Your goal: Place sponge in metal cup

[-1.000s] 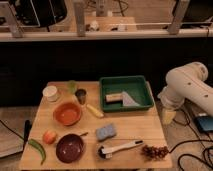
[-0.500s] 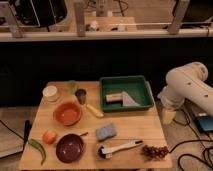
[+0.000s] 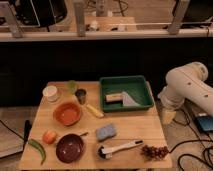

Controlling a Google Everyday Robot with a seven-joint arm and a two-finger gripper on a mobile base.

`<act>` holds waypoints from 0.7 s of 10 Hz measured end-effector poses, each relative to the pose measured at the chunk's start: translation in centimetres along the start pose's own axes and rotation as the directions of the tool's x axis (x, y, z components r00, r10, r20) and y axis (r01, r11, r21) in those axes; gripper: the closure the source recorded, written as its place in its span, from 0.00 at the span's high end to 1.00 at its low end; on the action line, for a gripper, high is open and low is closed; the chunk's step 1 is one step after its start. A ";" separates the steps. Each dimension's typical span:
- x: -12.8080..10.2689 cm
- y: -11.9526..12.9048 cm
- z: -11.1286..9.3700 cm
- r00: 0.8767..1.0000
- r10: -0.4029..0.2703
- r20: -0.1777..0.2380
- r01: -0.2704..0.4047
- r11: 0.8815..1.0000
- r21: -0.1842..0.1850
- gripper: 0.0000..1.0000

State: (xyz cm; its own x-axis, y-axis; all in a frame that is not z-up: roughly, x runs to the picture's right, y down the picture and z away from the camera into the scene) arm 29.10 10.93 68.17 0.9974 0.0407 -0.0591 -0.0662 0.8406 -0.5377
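— How many cups are on the wooden worktop (image 3: pixel 135 124)?

— Three, all near the back left: one small dark grey metal cup (image 3: pixel 81 96), one pale green translucent cup (image 3: pixel 72 86) just behind it, and one white round cup (image 3: pixel 50 93) to its left.

— And bowls?

— Two: an orange bowl (image 3: pixel 67 113) and a dark red bowl (image 3: pixel 70 148) nearer the front.

— The sponge?

— One light blue rectangular sponge (image 3: pixel 105 132), flat on the worktop near the front middle, well apart from the metal cup. Between them lies one yellow oblong item (image 3: pixel 94 110).

— Anything else?

— One green rectangular tray (image 3: pixel 142 80) holding one tan block (image 3: pixel 114 97); outside the tray, one white-handled brush (image 3: pixel 118 149), one dark bunch of grapes (image 3: pixel 154 151), one reddish round fruit (image 3: pixel 49 136) and one long green pepper (image 3: pixel 38 150).

— The claw?

— The one claw (image 3: pixel 167 116) hangs below the white arm (image 3: pixel 187 87), just off the worktop's right edge, released and grasping nothing.
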 end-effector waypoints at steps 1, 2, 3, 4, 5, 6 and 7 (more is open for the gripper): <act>-0.2 0.2 0.1 1.000 -0.002 -0.001 0.002 1.000 -0.001 0.80; -0.8 0.7 0.2 1.000 -0.012 -0.002 0.012 1.000 -0.002 0.80; -1.9 1.2 0.2 1.000 -0.020 -0.004 0.020 1.000 0.000 0.80; -2.7 1.5 0.3 1.000 -0.027 -0.007 0.027 1.000 0.002 0.80; -3.2 1.6 0.3 0.999 -0.031 -0.005 0.031 1.000 0.000 0.80; -3.1 1.9 0.5 1.000 -0.018 -0.006 0.018 1.000 -0.001 0.80; -3.0 2.1 0.5 1.000 -0.024 -0.007 0.024 1.000 0.000 0.80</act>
State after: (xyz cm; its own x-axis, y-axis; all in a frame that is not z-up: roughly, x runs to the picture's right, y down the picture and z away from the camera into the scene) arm 26.03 12.81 67.63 0.9985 0.0165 -0.0518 -0.0419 0.8411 -0.5393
